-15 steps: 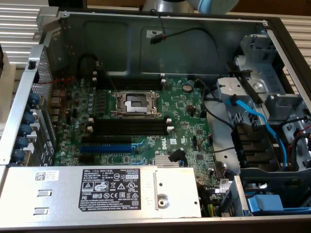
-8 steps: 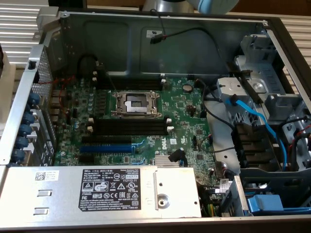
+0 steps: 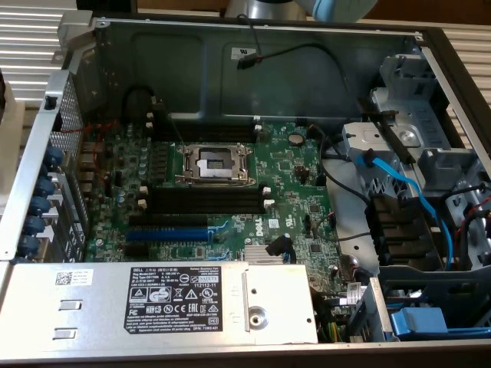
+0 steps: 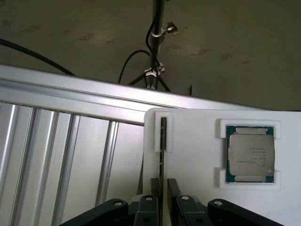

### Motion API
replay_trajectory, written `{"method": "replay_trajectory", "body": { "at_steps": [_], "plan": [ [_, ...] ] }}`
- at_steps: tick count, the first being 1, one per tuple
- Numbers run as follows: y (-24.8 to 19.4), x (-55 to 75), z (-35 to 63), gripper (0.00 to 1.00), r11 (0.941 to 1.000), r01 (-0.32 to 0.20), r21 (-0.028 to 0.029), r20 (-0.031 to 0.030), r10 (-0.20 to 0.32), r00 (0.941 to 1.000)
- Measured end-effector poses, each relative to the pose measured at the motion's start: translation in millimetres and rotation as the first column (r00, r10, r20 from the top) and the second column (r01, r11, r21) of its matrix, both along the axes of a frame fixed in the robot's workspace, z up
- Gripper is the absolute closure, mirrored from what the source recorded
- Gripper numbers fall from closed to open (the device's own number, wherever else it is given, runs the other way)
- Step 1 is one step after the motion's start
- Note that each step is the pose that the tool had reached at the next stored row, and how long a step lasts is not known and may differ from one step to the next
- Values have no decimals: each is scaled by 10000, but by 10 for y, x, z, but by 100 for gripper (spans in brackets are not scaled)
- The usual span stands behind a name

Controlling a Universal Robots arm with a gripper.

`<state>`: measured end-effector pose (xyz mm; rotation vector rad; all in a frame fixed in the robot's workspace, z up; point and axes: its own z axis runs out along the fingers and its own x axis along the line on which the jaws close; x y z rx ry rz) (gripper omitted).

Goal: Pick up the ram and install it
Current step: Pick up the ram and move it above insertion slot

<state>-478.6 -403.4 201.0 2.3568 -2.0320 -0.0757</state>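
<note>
Ram [image 4: 162, 134] is standing on edge in the narrow slot of the white tray [image 4: 197, 141], which is resting on the ribbed metal worktop [image 4: 56, 155]. Your gripper [image 4: 162, 188] is straddling the stick with its fingers [image 4: 154, 190] apart, one on each side, and a sliver of gap is showing, so nothing is being clamped. A processor chip [image 4: 249, 153] is sitting in the tray's neighbouring recess. In the exterior view you are looking into the open computer case [image 3: 230, 69], where the black memory slots [image 3: 203, 201] are lying between the processor socket [image 3: 215, 162] and the blue expansion slot [image 3: 167, 234].
</note>
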Motion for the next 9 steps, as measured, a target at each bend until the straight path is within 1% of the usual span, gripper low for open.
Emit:
{"method": "replay_trajectory", "body": {
  "at_steps": [1, 2, 3, 9],
  "plan": [
    [0, 0, 0, 79, 10000, 0, -1, -1, 0, 10000],
    [0, 0, 0, 81, 10000, -1, -3, 0, 1, 10000],
    [2, -1, -1, 88, 10000, -1, -1, 0, 1, 10000],
    [4, -1, -1, 88, 10000, 0, -1, 1, 0, 10000]
  ]
}}
